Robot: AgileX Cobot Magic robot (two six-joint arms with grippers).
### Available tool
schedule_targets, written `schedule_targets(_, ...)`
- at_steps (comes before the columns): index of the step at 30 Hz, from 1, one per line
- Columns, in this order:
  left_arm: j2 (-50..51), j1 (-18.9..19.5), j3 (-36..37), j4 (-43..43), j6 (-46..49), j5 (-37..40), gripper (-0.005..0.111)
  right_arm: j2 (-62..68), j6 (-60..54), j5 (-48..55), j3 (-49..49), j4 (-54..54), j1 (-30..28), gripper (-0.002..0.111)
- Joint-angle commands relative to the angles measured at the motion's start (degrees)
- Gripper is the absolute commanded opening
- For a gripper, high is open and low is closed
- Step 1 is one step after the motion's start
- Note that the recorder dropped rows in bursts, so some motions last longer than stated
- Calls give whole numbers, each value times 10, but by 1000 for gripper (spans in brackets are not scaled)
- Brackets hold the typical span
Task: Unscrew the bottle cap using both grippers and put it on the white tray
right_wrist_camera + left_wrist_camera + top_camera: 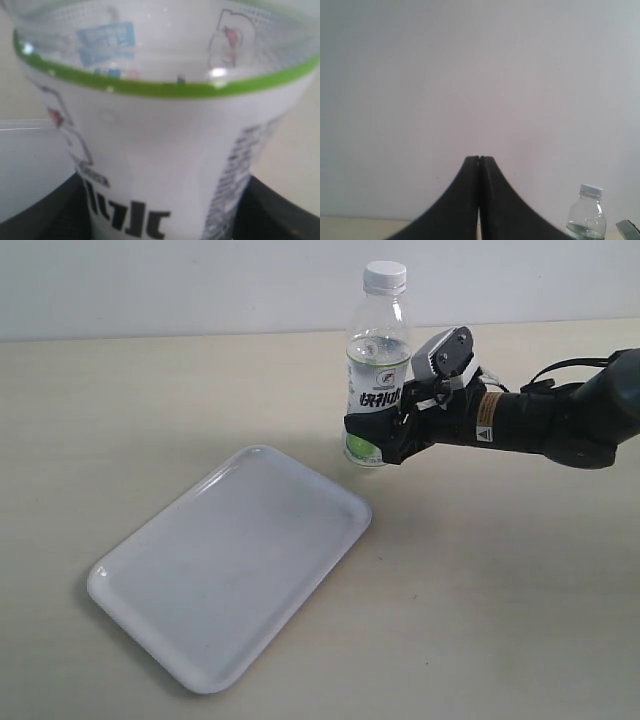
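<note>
Exterior view first: nearest you, the white tray point(230, 570) lies flat on the table point(500, 590), toward the front left corner and turned at a slant to the table's edges. Just beyond the tray's far corner the bottle point(378, 370) is upright, about midway along the table and toward its back edge. You cannot tell whether its base rests on the table.

Your right gripper point(392, 435) reaches in from the right edge and is clamped on the bottle's lower, labelled part. In the right wrist view the label fills the picture, with a black finger point(45, 210) on either side.

The bottle cap point(385, 277) sits on the neck, not yet unscrewed.

Your left gripper point(479, 165) shows only in the left wrist view. Its jaws are pressed together on nothing and point at the pale wall point(470, 75), well apart from the bottle.
</note>
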Motion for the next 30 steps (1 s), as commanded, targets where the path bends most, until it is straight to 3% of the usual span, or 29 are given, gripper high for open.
schedule_targets(1,70,-3,2,2,9,-55,0,-14,-15,-31,0,-10,1,0)
schedule_targets(7,176,-3,-36,16,12,-102,0,-14,-31,-31,0,-9,1,0)
schedule_targets(14,298,-3,-135,171,-91,-95,0,-15,-55,-49,0,-22,1,0)
schedule_targets(26,508,-3,-271,333,-185,-135,0,-15,-119,-50,0,-30,1,0)
schedule_targets(30,562,-3,-349,485,-316,-156,0,-15,-119,-49,0,-31,1,0)
